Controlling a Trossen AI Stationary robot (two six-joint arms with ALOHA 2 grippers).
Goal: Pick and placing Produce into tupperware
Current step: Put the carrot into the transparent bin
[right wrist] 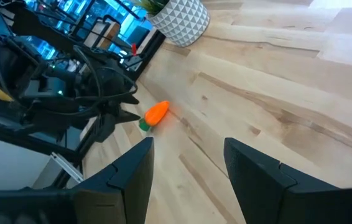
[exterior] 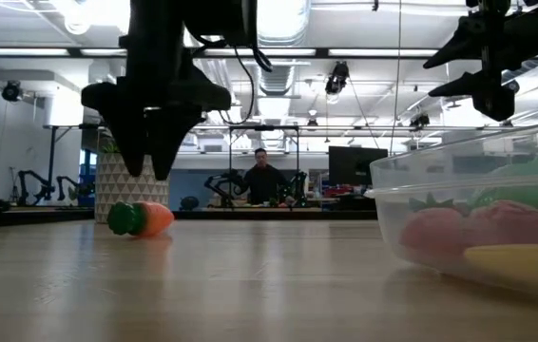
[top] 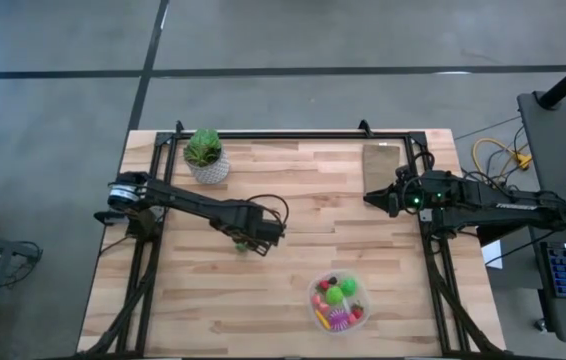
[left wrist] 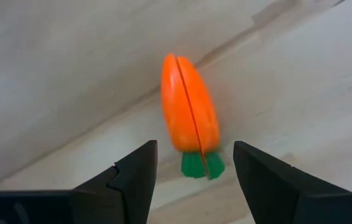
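Observation:
An orange toy carrot with a green stem end (left wrist: 189, 115) lies on its side on the wooden table, also in the low view (exterior: 142, 218) and the right wrist view (right wrist: 155, 114). My left gripper (left wrist: 194, 168) is open just above it, fingers pointing down on either side of the stem end, touching nothing; it shows in the high view (top: 253, 238). The round clear tupperware (top: 338, 303) stands near the front right with several produce pieces inside. My right gripper (top: 373, 197) is open and empty, raised at the right.
A potted plant in a white patterned pot (top: 206, 157) stands at the far left. A flat tan board (top: 383, 165) lies at the far right by my right arm. A person sits far off in the room behind (exterior: 262, 176). Bare wood lies between carrot and tupperware.

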